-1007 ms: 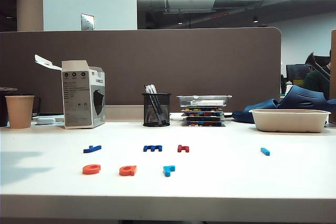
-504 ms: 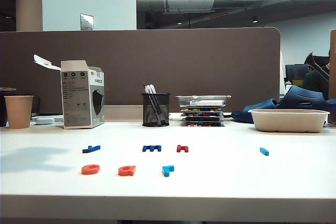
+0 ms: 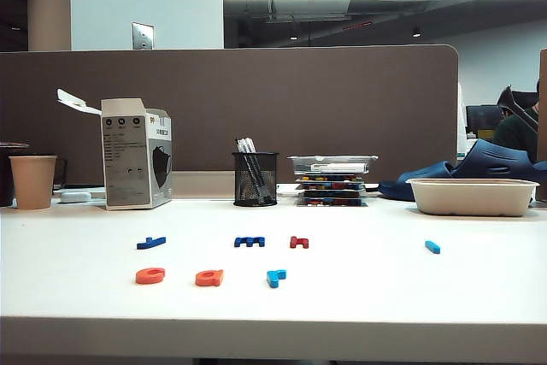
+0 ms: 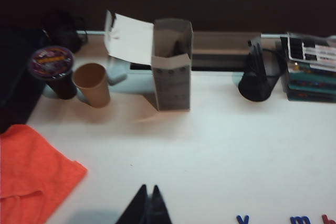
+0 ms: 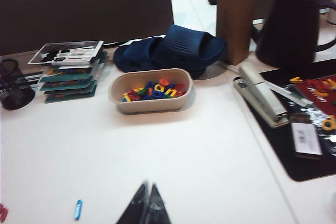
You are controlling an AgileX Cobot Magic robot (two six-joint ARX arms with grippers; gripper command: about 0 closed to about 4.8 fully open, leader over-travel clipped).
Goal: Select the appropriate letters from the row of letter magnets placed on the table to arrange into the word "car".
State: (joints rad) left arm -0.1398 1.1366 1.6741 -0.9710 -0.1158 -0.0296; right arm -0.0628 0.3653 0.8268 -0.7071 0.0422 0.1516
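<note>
On the desk (image 3: 479,297), three letter magnets (image 3: 209,277) lie in a front row. Four more (image 3: 249,242) lie behind, at 12 o'clock. The pen holder (image 3: 255,179) stands behind them, the cup (image 3: 32,181) at 10 o'clock.

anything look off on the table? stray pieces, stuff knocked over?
One light-blue letter lies alone far right on the table, apart from the other magnets. The grey carton by the paper cup stands with its top flap open. Nothing spilled or toppled.

Exterior camera sits low at the table (image 3: 410,297) edge; both wrist cameras look down, seemingly from high.
</note>
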